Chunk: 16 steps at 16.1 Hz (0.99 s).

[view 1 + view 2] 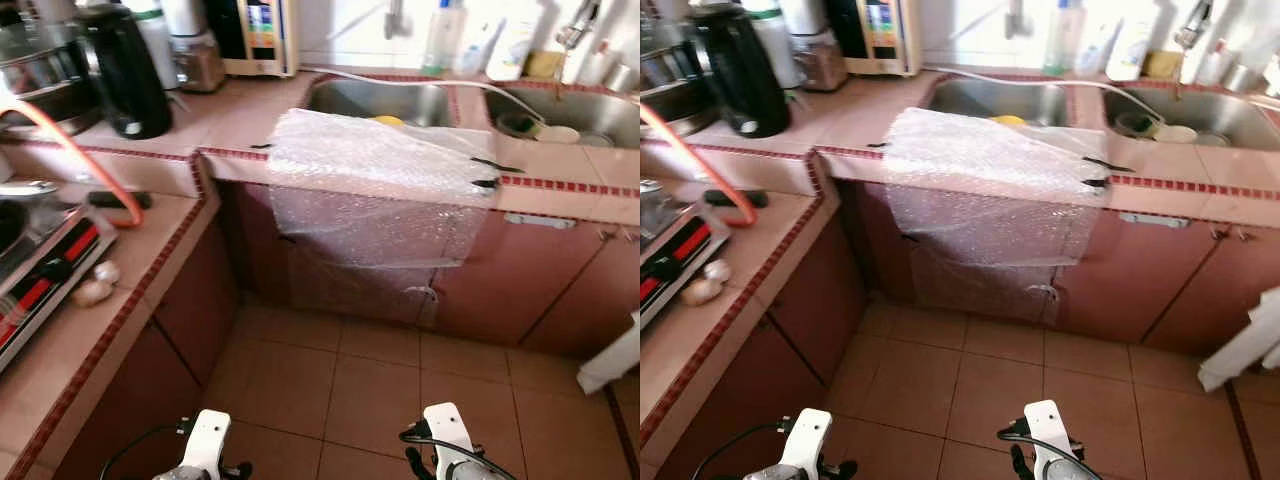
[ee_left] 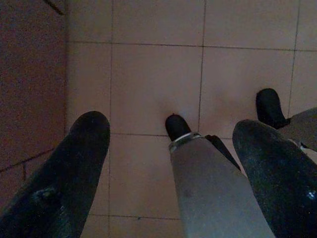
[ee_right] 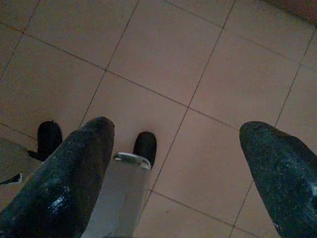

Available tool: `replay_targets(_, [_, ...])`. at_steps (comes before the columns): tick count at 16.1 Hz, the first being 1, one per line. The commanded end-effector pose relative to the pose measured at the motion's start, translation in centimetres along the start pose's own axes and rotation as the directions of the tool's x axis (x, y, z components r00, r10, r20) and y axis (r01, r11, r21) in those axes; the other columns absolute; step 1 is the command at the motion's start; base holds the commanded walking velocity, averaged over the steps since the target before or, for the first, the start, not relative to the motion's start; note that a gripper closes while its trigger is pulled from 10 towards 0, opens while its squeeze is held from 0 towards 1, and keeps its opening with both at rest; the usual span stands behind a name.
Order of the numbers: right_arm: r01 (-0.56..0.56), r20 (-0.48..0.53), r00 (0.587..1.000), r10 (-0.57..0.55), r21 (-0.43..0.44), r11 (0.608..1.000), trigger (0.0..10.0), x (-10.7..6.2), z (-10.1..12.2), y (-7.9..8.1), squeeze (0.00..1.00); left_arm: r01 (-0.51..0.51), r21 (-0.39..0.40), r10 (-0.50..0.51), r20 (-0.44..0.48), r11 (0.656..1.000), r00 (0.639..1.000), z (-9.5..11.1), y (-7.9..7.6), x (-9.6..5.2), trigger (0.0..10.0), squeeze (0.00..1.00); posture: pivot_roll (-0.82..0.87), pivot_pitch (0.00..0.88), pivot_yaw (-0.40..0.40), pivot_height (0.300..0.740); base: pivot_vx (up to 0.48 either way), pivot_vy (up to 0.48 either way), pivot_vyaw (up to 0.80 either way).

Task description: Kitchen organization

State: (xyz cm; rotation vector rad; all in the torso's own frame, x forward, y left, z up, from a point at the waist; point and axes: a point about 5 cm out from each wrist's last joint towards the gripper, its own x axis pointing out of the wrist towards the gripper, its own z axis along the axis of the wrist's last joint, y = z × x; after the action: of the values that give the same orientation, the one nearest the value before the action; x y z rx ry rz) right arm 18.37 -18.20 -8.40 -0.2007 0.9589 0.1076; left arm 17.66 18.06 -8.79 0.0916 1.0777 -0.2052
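A sheet of bubble wrap [image 1: 375, 180] is taped over the pink tiled counter's [image 1: 235, 125] front edge and hangs down over a cabinet door. Behind it lies a steel sink [image 1: 380, 100] with a yellow object [image 1: 388, 121] in it. A second sink [image 1: 570, 115] to the right holds dishes. Both arms hang low over the floor. My left gripper [image 2: 168, 148] is open over the tiles, with nothing between its fingers [image 2: 74, 168]. My right gripper [image 3: 183, 158] is also open and empty.
A black kettle [image 1: 122, 70], a blender and an appliance stand at the back left. A side counter on the left carries a stove [image 1: 40, 270], an orange hose [image 1: 80, 150] and garlic bulbs [image 1: 95, 285]. Bottles [image 1: 445, 35] line the wall behind the sinks. Brown floor tiles [image 1: 380, 390] lie ahead.
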Motion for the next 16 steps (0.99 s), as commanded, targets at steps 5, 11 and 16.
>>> replay_targets(5, [-0.025,0.006,1.0,0.026,-0.055,0.998,10.0,0.01,-0.03,0.66,0.0,0.009,0.087,-0.009,-0.005,0.996,1.0,0.63,-0.01,0.06,10.0,0.0,-0.1,0.032,0.092,0.74,0.0,0.0,-0.73])
replay_targets(11, [-0.036,0.003,0.999,0.036,-0.064,0.997,10.0,0.03,-0.05,0.89,0.0,-0.003,0.108,0.006,-0.027,0.994,1.0,-0.16,0.37,-0.08,10.0,0.0,-0.09,0.025,0.085,0.74,0.0,0.0,-0.73])
replay_targets(16, [-0.048,0.004,0.999,0.048,-0.08,0.996,10.0,0.05,0.02,1.15,0.0,-0.007,0.112,0.009,-0.025,0.994,1.0,-0.22,0.45,-0.11,10.0,0.0,-0.09,0.02,0.084,0.74,0.0,0.0,-0.73])
